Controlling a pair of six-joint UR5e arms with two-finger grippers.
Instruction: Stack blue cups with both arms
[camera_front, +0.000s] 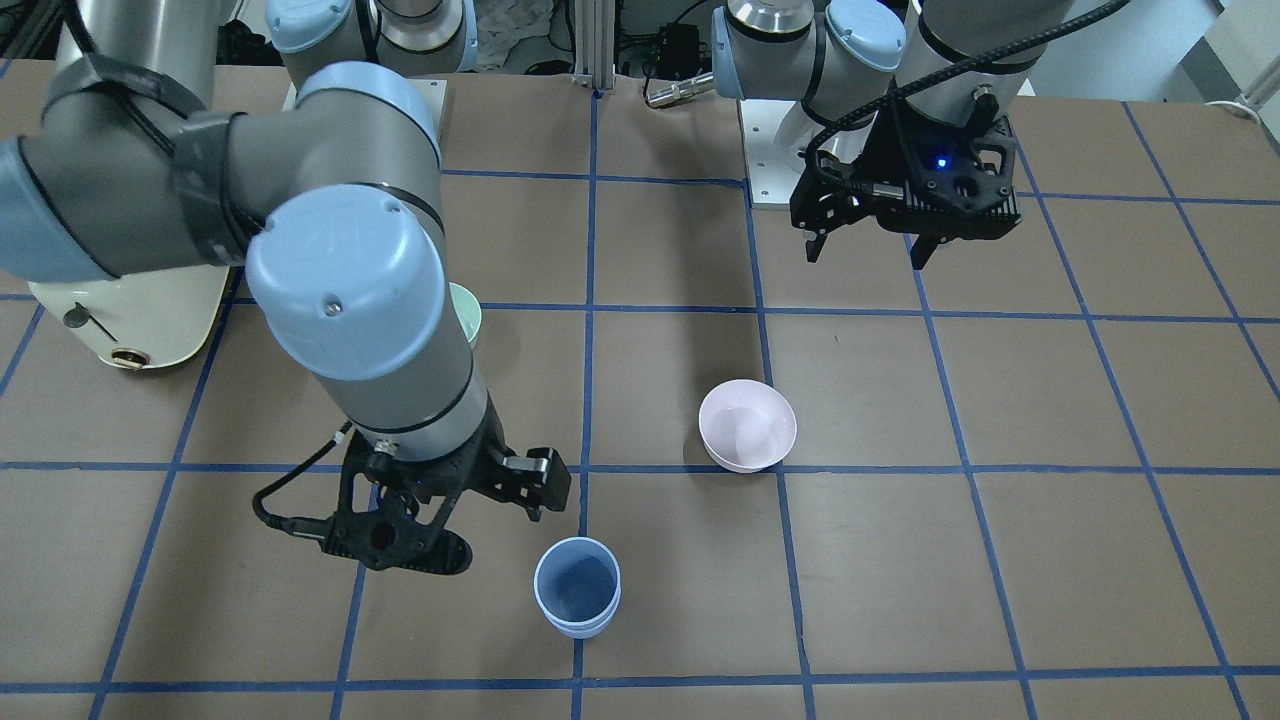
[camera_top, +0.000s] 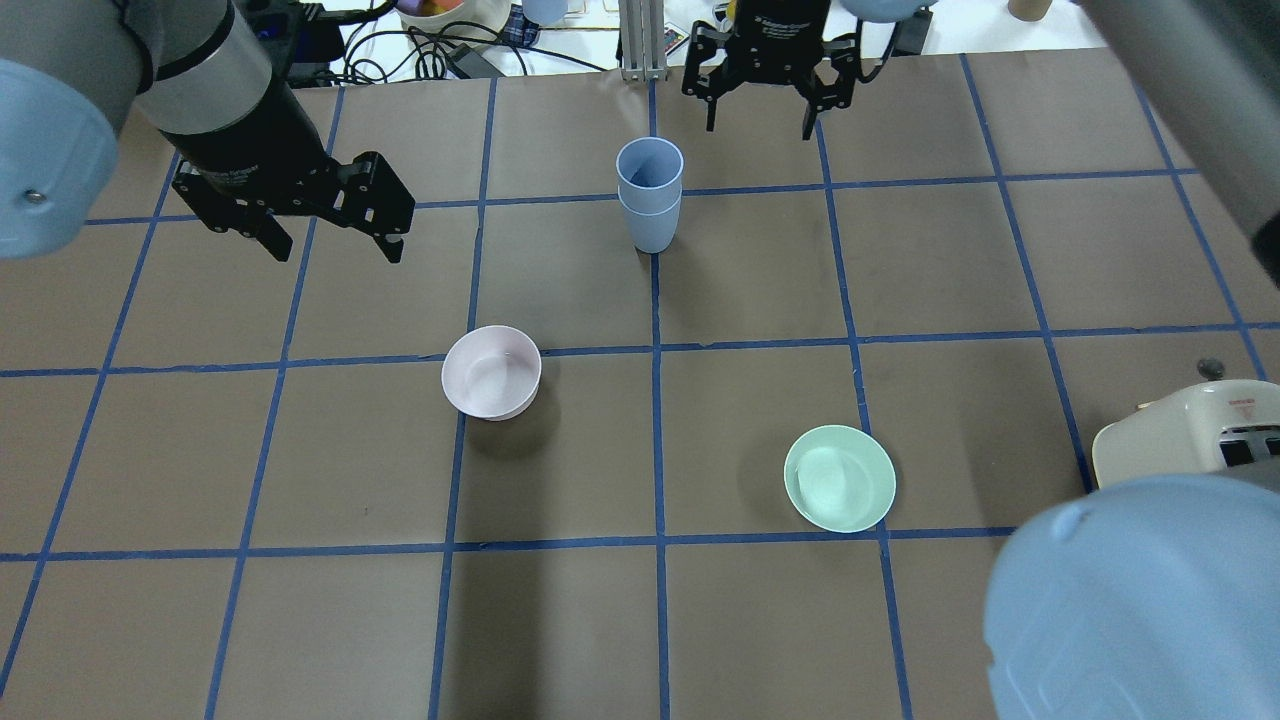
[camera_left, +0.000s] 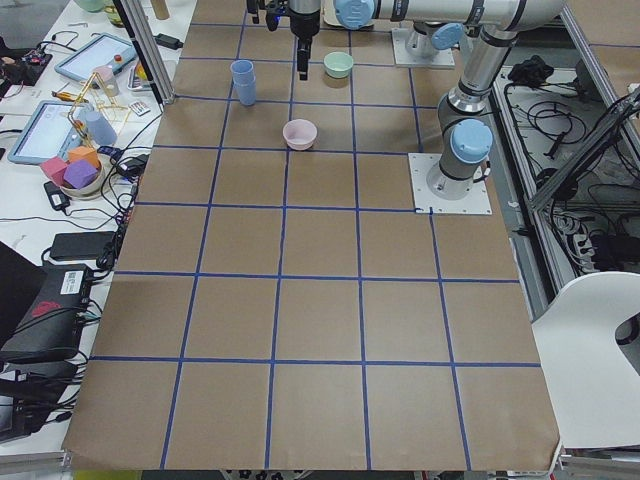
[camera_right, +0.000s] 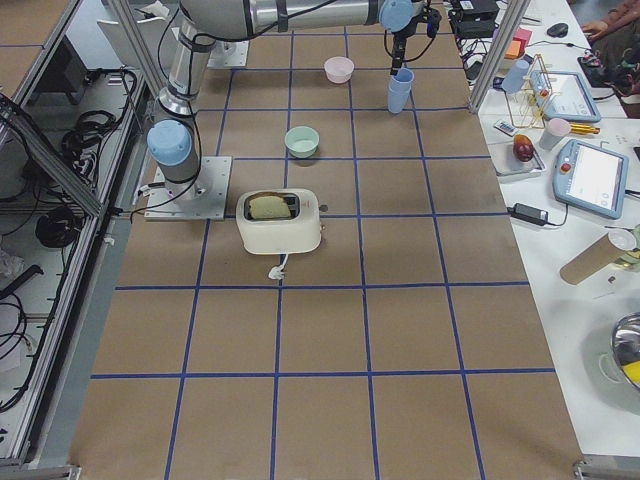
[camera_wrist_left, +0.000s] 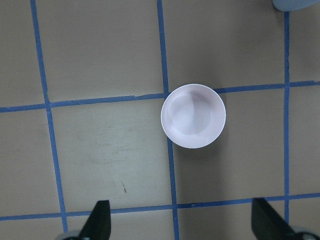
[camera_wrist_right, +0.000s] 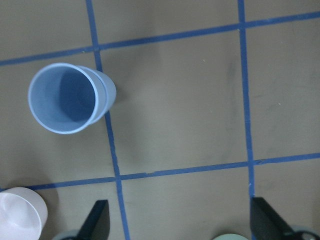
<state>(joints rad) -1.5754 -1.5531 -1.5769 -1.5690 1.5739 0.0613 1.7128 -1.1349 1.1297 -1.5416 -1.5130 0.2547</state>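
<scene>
The two blue cups (camera_top: 650, 195) stand upright, one nested inside the other, on a tape line (camera_top: 655, 400) of the bench (camera_top: 1000, 280). Near them hangs the right end effector (camera_top: 759, 128), fingers spread and holding nothing. The left end effector (camera_top: 336, 250), off to the side, is likewise spread and empty. A pink bowl (camera_top: 491, 372) sits apart from the cups.

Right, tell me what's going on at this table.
The stacking looks done: the two blue cups stand nested, one inside the other, upright on the table. Neither arm holds anything. The right gripper hangs just beyond the stack, jaws open and empty. The left gripper hangs off to the stack's other side, jaws open too. The pink bowl and the green bowl sit apart from the cups.
</scene>
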